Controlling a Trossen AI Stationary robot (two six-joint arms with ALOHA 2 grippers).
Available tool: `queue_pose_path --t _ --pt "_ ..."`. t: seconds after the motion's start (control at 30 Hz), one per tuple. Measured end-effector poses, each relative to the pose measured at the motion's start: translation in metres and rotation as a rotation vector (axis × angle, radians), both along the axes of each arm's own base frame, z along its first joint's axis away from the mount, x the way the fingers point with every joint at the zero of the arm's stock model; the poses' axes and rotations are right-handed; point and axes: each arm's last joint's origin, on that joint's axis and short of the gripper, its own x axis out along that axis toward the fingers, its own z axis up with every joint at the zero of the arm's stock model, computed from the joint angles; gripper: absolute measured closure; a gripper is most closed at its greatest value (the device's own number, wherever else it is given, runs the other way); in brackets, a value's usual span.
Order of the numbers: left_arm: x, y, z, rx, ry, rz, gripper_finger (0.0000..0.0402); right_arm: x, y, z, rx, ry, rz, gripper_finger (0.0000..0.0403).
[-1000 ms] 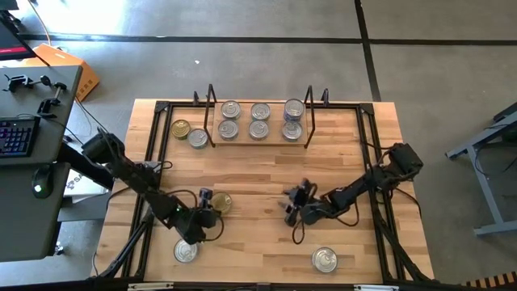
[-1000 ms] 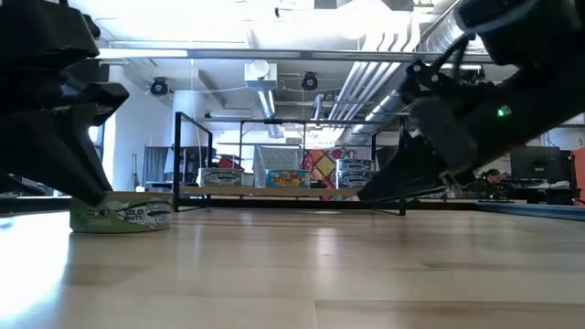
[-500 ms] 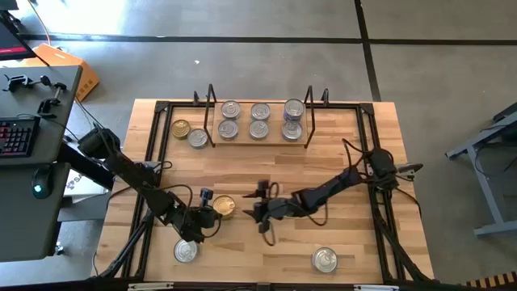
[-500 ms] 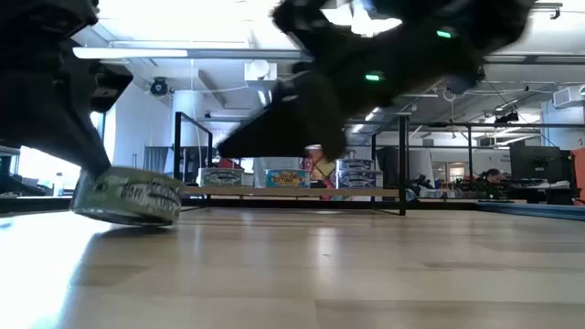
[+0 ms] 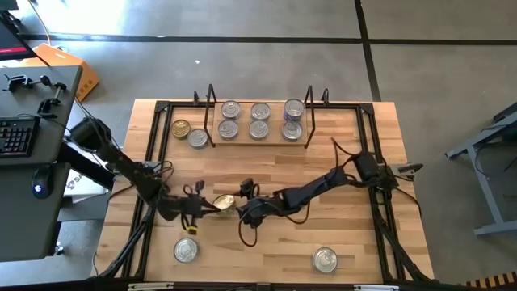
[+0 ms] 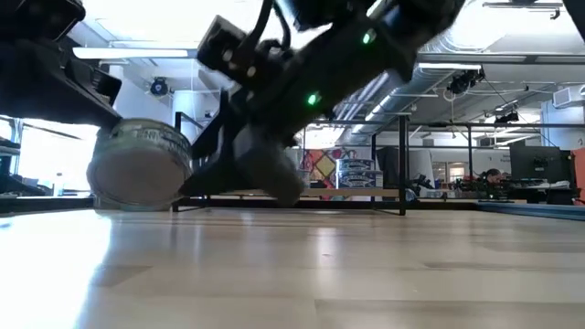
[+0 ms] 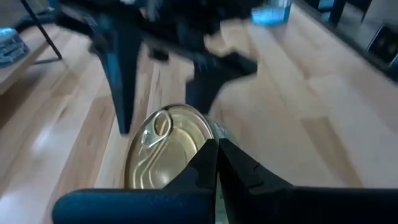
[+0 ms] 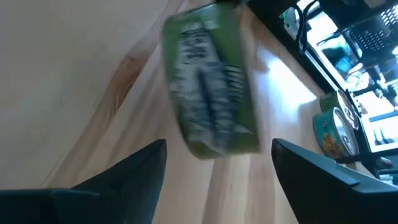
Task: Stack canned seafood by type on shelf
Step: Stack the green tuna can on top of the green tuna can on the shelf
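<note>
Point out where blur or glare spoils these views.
Left wrist view: the gold-lidded tin is sharp, the right arm beyond it smeared. Right wrist view: the green tin is motion-blurred. Low view: ceiling lights blow out, arms read as silhouettes. High view: crisp, with floor glare at top left.

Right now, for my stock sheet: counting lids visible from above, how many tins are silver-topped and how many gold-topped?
Silver-topped tins: 9
Gold-topped tins: 2
Total: 11

Two dark jointed arms trail black cables (green lights glow on one).
</note>
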Motion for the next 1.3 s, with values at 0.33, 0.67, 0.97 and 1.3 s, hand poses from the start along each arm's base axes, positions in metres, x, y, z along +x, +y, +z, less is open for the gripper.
queue_pose_path --t 0.33,0.67,0.97,1.3 --pt "-0.011 0.008 -0.004 -0.044 -0.085 -0.019 0.0401 0.010 0.000 -0.008 0.158 -0.148 -0.050 0.0191" --pt "-0.007 0.010 0.009 0.045 -0.162 0.073 0.0387 -0.007 -0.003 0.004 0.209 -0.013 -0.258 0.0278" --pt "0.024 0.013 0.041 0.182 -0.196 0.039 0.0253 -0.006 -0.009 0.032 0.298 0.093 -0.401 0.0278" --pt "0.063 0.026 0.028 0.225 0.075 0.117 0.0145 -0.001 -0.012 0.035 0.331 0.043 -0.408 0.0278"
